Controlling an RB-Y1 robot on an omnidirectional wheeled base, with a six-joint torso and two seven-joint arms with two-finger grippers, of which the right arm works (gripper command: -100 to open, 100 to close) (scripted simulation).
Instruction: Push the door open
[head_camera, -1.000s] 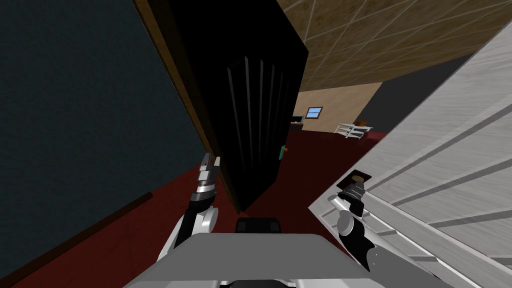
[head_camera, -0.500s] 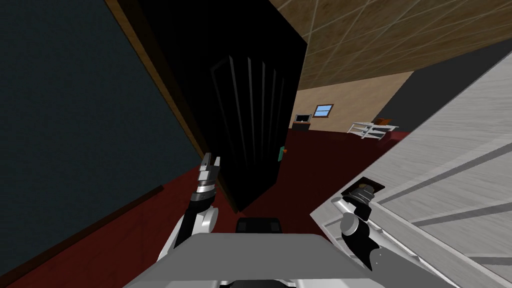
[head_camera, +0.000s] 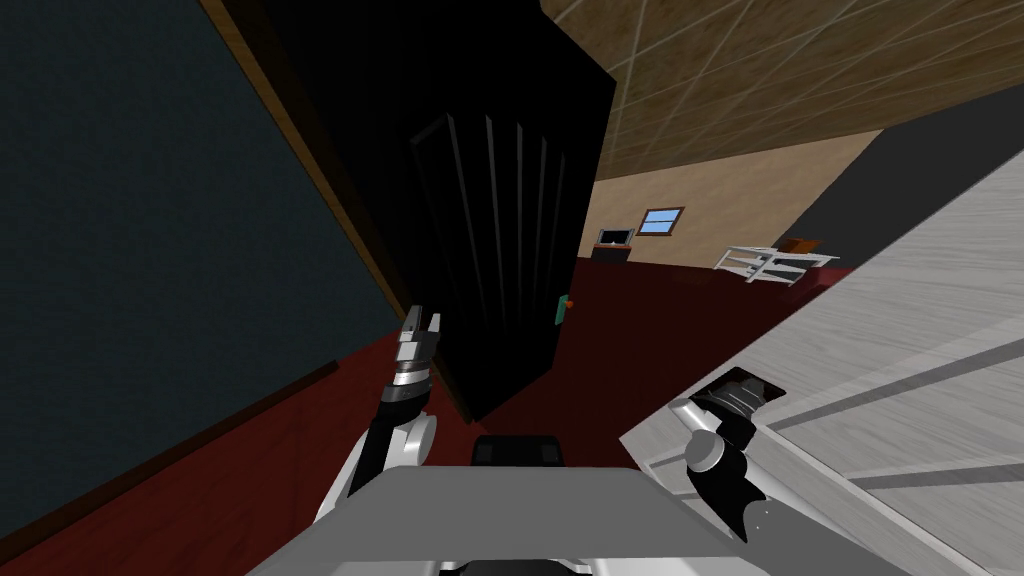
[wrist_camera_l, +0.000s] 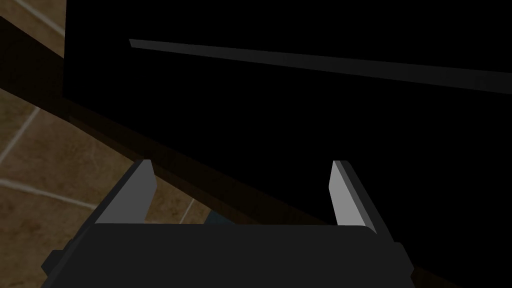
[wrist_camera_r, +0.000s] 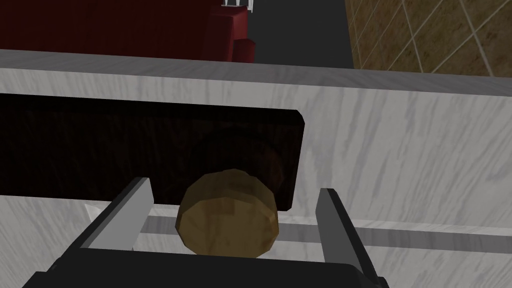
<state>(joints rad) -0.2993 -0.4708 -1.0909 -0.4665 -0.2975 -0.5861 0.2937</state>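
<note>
Both grippers stand wide open. The right gripper (wrist_camera_r: 233, 186) sits at the pale grey door (head_camera: 900, 330) on my right. Its fingers (wrist_camera_r: 135, 205) flank the round brown knob (wrist_camera_r: 227, 215) without pressing it, and the knob lies close to the gripper's dark body, in front of a dark plate (wrist_camera_r: 100, 150) set in the door. That door hangs ajar, with red floor (head_camera: 640, 330) showing past its edge. The left gripper (head_camera: 421, 322) is raised beside a black door (head_camera: 500, 250) and its brown frame (head_camera: 302, 135), grasping nothing.
</note>
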